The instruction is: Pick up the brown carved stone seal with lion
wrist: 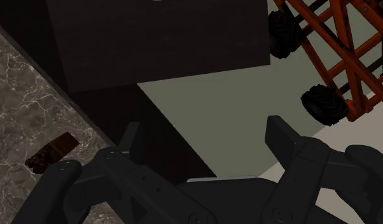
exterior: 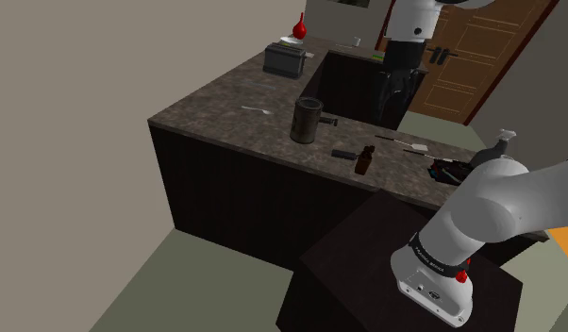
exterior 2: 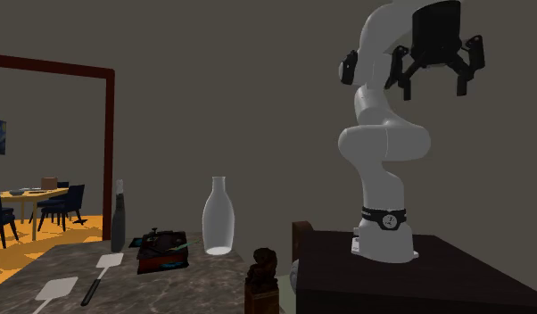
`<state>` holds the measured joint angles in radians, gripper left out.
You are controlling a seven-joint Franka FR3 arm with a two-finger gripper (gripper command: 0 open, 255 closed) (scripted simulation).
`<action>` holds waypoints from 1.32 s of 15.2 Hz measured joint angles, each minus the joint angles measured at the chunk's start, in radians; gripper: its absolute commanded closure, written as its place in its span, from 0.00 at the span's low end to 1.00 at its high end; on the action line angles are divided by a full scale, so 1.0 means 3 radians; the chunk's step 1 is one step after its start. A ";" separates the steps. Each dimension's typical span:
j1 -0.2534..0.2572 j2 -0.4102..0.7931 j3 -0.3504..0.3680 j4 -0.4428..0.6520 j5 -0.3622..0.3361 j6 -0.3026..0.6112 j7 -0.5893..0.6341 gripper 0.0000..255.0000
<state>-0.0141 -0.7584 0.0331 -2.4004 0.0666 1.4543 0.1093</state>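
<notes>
The brown carved seal (exterior: pixel 365 159) stands upright on the marble counter (exterior: pixel 225 104), close to the edge that faces my stand. In the second exterior view the seal (exterior 2: pixel 262 278) shows its lion top at the counter's near end. In the wrist view the seal (wrist: pixel 51 153) is a small brown shape on the marble, off beside my left finger. My black gripper (exterior 2: pixel 433 76) hangs high in the air above the stand, open, with nothing between its fingers. The gripper (exterior: pixel 401 92) is far above the seal; its spread fingers (wrist: pixel 206 133) look down at floor and stand.
A dark cylindrical mug (exterior: pixel 308 121) stands near the seal. A sink recess (exterior: pixel 353 85), a toaster-like box (exterior: pixel 285 59) and a spray bottle (exterior: pixel 504 141) are farther off. A glass bottle (exterior 2: pixel 218 217), spatulas (exterior 2: pixel 102 268) and a dark box (exterior 2: pixel 162 252) lie on the counter. An orange wheeled frame (wrist: pixel 340 57) stands on the floor.
</notes>
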 measured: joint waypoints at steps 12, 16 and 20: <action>-0.0214 0.0246 -0.0553 -0.0567 -0.0537 0.0947 -0.0779 0.00; -0.0296 0.0511 -0.0783 -0.0671 -0.0716 0.1389 -0.1066 0.00; -0.0362 0.0881 -0.1026 -0.0664 -0.0850 0.1833 -0.1368 0.00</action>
<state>-0.1228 -0.4942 -0.2747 -2.5995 -0.1885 2.0043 -0.3011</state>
